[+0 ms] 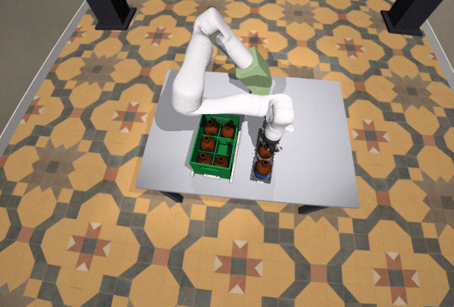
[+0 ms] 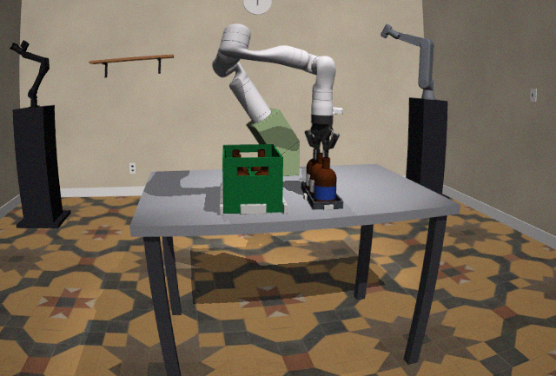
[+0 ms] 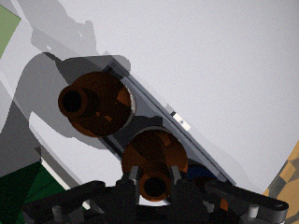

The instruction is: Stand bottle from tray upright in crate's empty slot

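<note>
Gripping the neck of a brown bottle point(image 3: 155, 161), the tool point(image 3: 153, 182) is closed partway on it; the bottle stands in the grey tray point(image 1: 254, 171) at frame centre; step: grasp made, lift pending; next calls for a straight rise, then a shift left over the green crate point(image 1: 195, 149)'s empty slot point(image 1: 223, 147) on the bench point(image 1: 315, 149).
</note>
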